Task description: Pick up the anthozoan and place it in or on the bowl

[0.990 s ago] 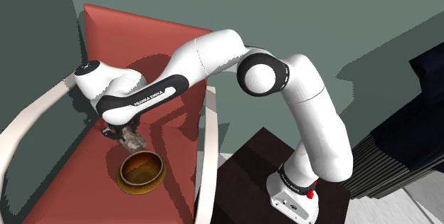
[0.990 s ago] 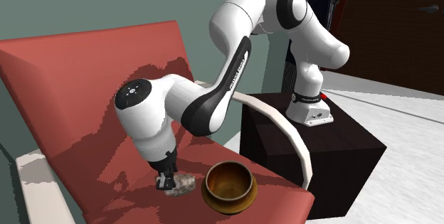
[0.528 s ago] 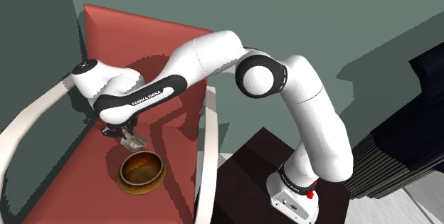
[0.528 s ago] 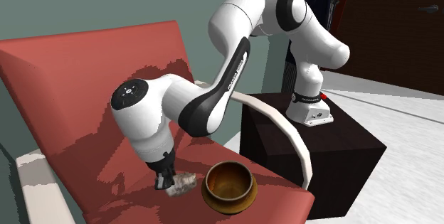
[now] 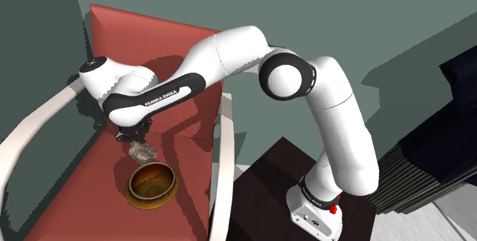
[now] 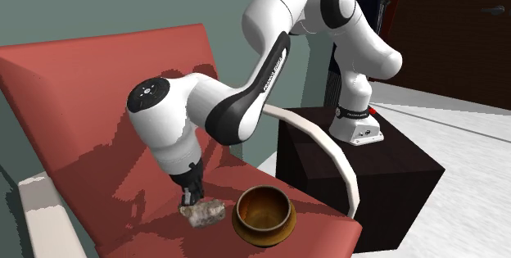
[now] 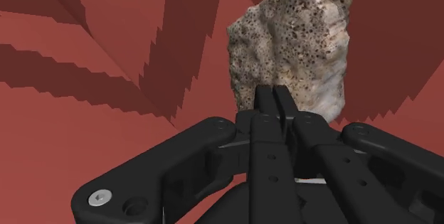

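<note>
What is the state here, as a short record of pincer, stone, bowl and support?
pincer: shut, fingers meeting with nothing between them, poised just above the stone
stone: pale, pitted lump lying on the seat, beside the bowl, not held
bowl: brown, upright, empty, near the seat's front edge
seat: red, part of a chair
task status: stone not yet in or on the bowl

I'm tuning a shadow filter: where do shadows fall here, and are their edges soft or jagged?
Wrist view: dark, stair-stepped shadow bands cross the red chair beside the speckled coral. Shoulder view: the arm shades the chair's back. Second exterior view: the same jagged shadow edges there.
</note>
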You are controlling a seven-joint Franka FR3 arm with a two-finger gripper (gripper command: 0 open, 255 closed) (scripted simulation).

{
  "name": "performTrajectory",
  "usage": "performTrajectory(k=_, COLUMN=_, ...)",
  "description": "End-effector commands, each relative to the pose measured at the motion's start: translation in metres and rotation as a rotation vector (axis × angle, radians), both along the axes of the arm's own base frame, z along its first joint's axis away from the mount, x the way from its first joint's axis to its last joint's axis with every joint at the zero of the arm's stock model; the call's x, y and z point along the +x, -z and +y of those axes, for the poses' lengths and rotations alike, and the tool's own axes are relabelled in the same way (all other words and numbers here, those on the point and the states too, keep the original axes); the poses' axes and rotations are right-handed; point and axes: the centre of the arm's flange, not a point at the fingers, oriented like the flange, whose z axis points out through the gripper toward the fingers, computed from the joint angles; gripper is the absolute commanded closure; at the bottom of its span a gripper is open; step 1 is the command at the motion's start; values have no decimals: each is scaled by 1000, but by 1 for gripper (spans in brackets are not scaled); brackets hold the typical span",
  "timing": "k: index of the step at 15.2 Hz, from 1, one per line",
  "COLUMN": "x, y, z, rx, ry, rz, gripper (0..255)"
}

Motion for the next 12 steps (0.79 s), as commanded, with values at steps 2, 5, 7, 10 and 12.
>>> performTrajectory(k=2, x=0, y=-5, z=0, rx=-1, ry=0, rz=1, gripper=255)
performTrajectory(k=5, x=15, y=6, z=26, rx=-100, ry=123, rz=-78, gripper=0)
performTrajectory(k=7, x=35, y=19, z=49, rx=-199, ry=245, rz=-157, gripper=0)
performTrajectory(k=10, x=37, y=30, z=47, rx=-209, ry=259, rz=-166, gripper=0)
performTrajectory(k=12, x=37, y=39, z=43, rx=-209, ry=259, rz=-166, gripper=0)
